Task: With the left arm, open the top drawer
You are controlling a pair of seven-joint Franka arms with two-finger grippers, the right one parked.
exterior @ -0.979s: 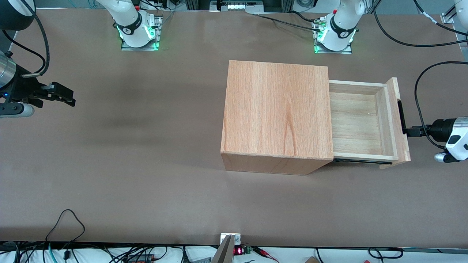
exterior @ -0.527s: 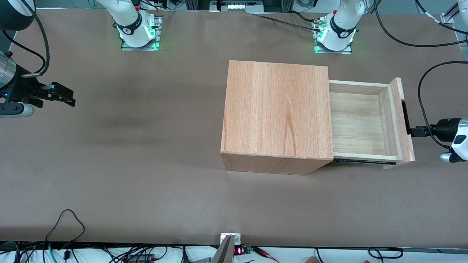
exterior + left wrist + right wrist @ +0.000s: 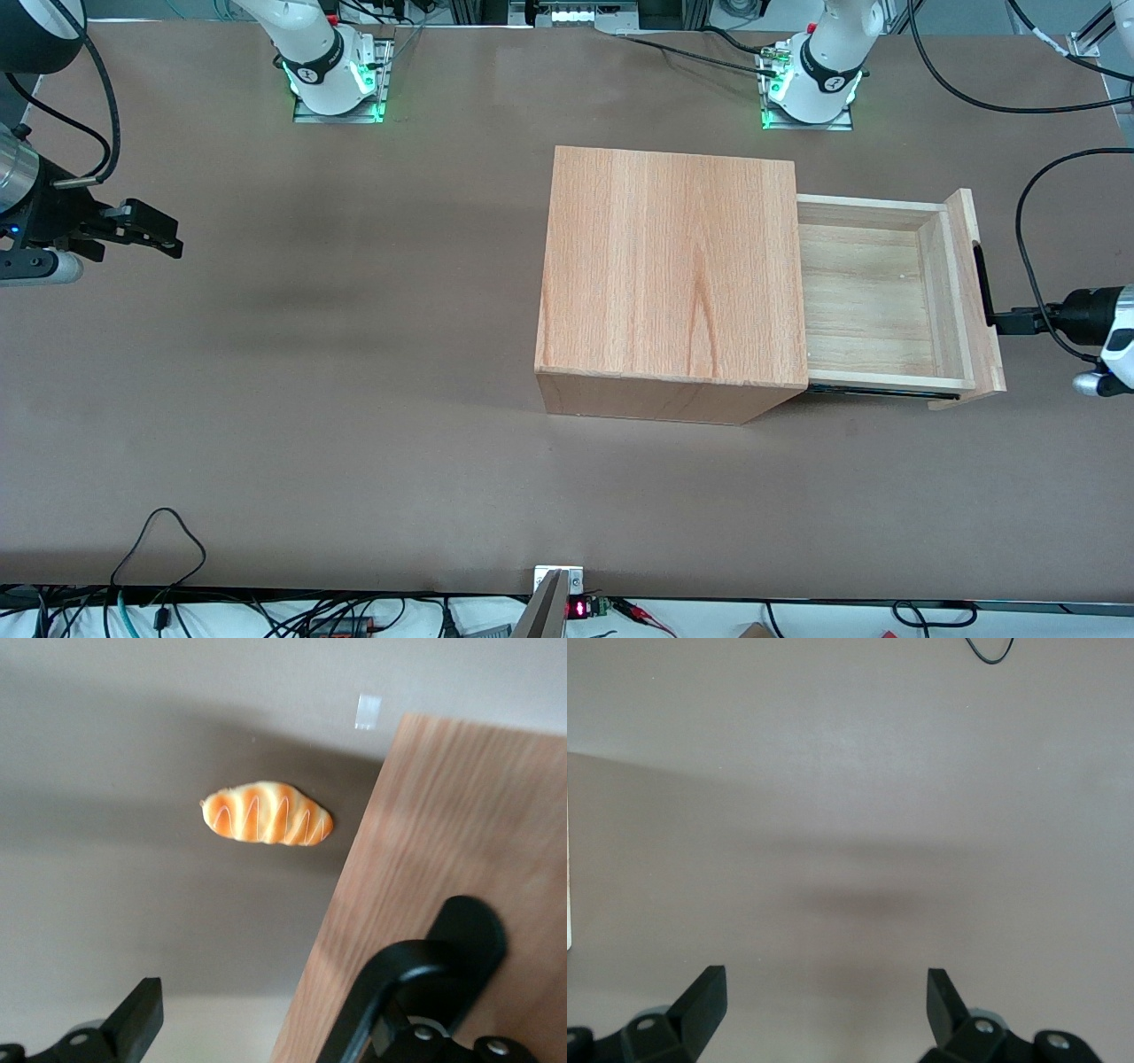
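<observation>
the plain wooden cabinet (image 3: 669, 275) stands on the brown table (image 3: 310, 399), toward the working arm's end, and is not shifted from a second ago. the top drawer (image 3: 864, 301) is drawn well out of it toward that same end, its empty tray laid bare. over the last second it has been pulled out a little farther. in the last half second no further travel is seen, so the pull is judged finished and the task all but done.

the drawer's flat front panel (image 3: 970, 292) is faced toward the working arm's end, and the slide line is laid along the table's length. the panel's long axis, like that of the slim black handle (image 3: 980, 283) on it, is run crosswise, from nearer the front camera to farther from it.

the gripper (image 3: 1010, 321) is held level just beside the nearer part of the handle. in the wrist view its fingers (image 3: 133, 1019) are spread wide with nothing clasped between them, so the handle is taken as released. the left arm (image 3: 1118, 332) is drawn back slightly from where it was half a second ago.

a striped orange bread-like item (image 3: 266, 813) is shown in the wrist view only.
</observation>
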